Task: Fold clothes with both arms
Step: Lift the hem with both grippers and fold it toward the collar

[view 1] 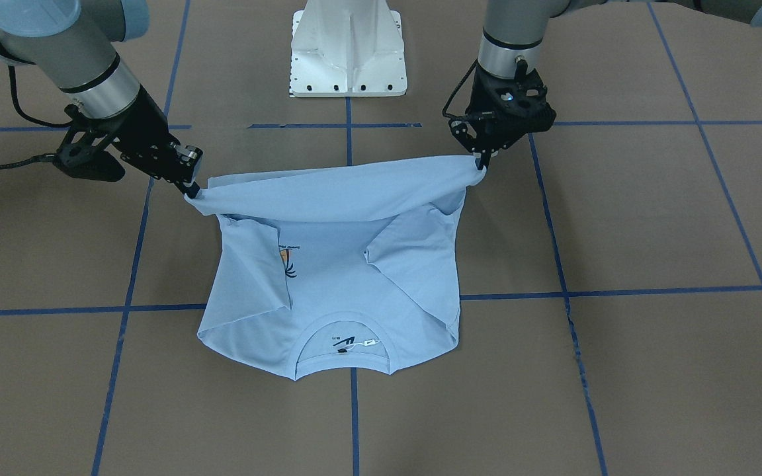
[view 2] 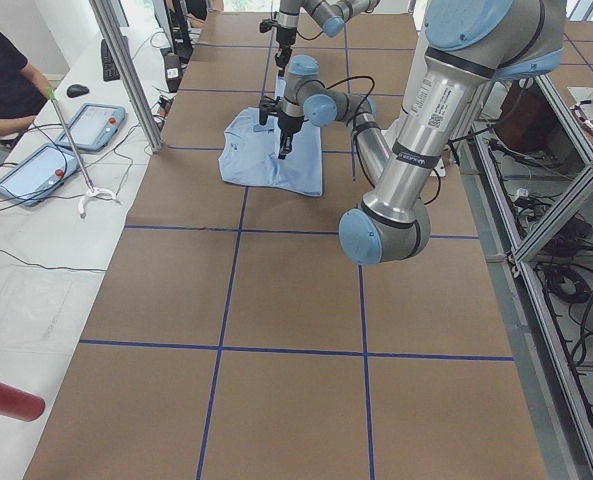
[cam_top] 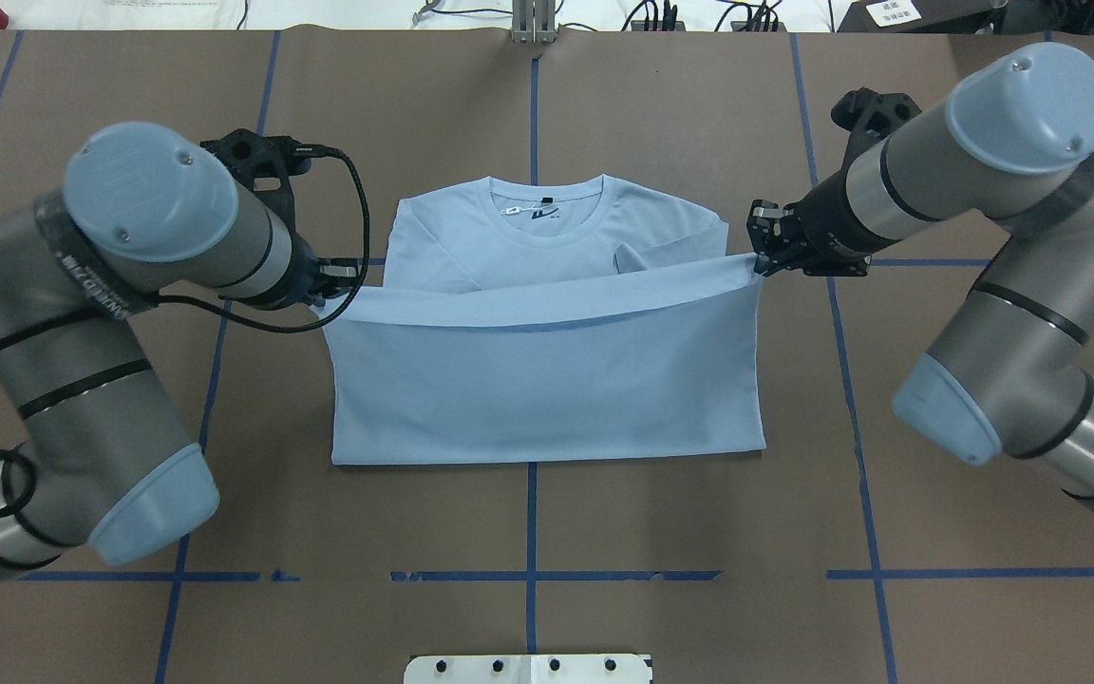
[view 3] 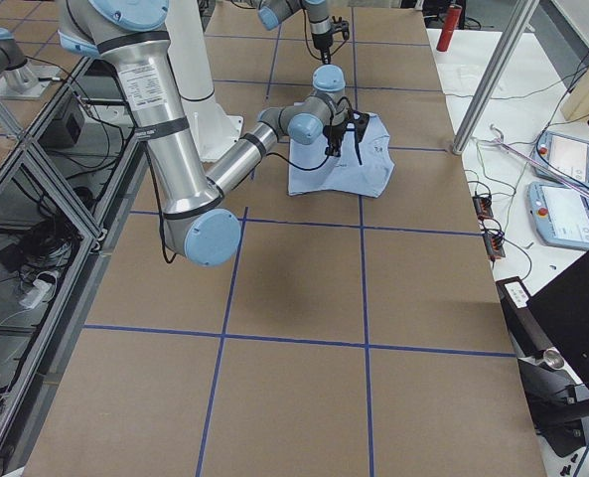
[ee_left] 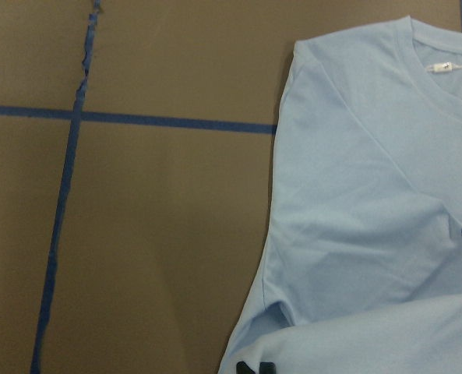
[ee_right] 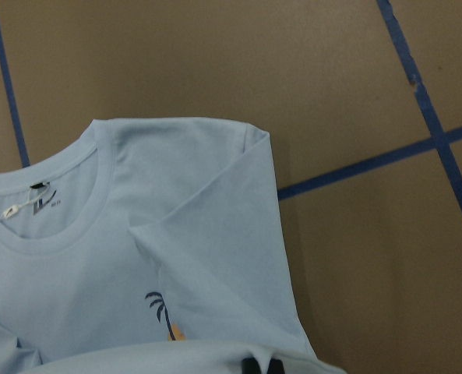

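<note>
Over the surface (cam_top: 699,532) my left pincer (view 1: 481,162) and right pincer (view 1: 191,192) each clamp a T-shirt (cam_top: 547,399) hem corner for a level fold.

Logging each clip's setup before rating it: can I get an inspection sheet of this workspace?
Surface: brown paper-covered table with a blue tape grid.
Job's things: pale light-blue short-sleeved T-shirt, sleeves folded inward, hem raised and carried towards the round collar.
Clutter: nothing seen.
Grippers: left gripper and right gripper, jaws shut on the hem's two corners, above the table.
Cables: black cable looping off the left wrist, hanging close to the held corner.
Surroundings: white side bench with two tablets, a person seated there; red cylinder at its near end.
</note>
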Robot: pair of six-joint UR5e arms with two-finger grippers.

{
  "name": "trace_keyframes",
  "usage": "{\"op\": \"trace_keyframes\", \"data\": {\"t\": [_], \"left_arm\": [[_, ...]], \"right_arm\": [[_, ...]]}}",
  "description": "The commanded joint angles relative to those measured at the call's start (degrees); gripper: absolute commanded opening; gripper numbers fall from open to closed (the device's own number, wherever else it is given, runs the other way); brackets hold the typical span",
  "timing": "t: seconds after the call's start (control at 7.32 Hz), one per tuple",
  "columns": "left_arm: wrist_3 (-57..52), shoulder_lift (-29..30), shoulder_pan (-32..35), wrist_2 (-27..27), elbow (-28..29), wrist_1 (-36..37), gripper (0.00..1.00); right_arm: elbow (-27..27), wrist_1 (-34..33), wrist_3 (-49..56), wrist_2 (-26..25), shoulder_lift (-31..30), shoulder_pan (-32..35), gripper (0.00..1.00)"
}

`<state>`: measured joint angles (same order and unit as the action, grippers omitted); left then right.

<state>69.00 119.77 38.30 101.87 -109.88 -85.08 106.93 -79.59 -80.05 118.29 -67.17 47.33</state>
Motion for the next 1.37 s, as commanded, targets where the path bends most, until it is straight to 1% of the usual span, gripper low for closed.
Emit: {"op": "trace_keyframes", "data": {"t": [0.0,0.14,0.27,0.41,0.55,0.68,0.82,1.23], "left_arm": [[-0.36,4.4,3.7,-0.01,14.28,-11.02,0.0],[-0.36,4.85,4.67,-0.09,18.43,-15.51,0.0],[-0.36,5.73,4.77,-0.18,22.39,-19.38,0.0],[-0.27,6.78,4.77,-0.27,26.6,-22.55,0.0],[-0.36,7.31,4.77,-0.45,29.61,-23.98,0.0],[-0.45,7.4,4.77,-0.53,30.94,-25.64,0.0],[-0.45,7.67,4.77,-0.62,31.91,-25.66,0.0],[-0.36,8.98,4.77,-0.62,31.92,-25.66,0.0]], "right_arm": [[-15.45,3.27,1.47,-0.08,9.22,2.32,0.0],[-21.18,9.04,1.48,0.01,10.38,3.11,0.0],[-24.98,12.75,1.48,0.01,11.18,3.64,0.0],[-26.84,14.18,1.56,-0.08,11.27,3.65,0.0],[-27.82,14.46,1.65,-0.08,11.27,3.65,0.0],[-28.52,14.63,1.74,-0.08,11.27,3.65,0.0],[-28.88,14.64,1.74,-0.17,11.27,3.65,0.0],[-29.41,14.72,1.91,-0.17,12.14,3.65,0.0]]}}
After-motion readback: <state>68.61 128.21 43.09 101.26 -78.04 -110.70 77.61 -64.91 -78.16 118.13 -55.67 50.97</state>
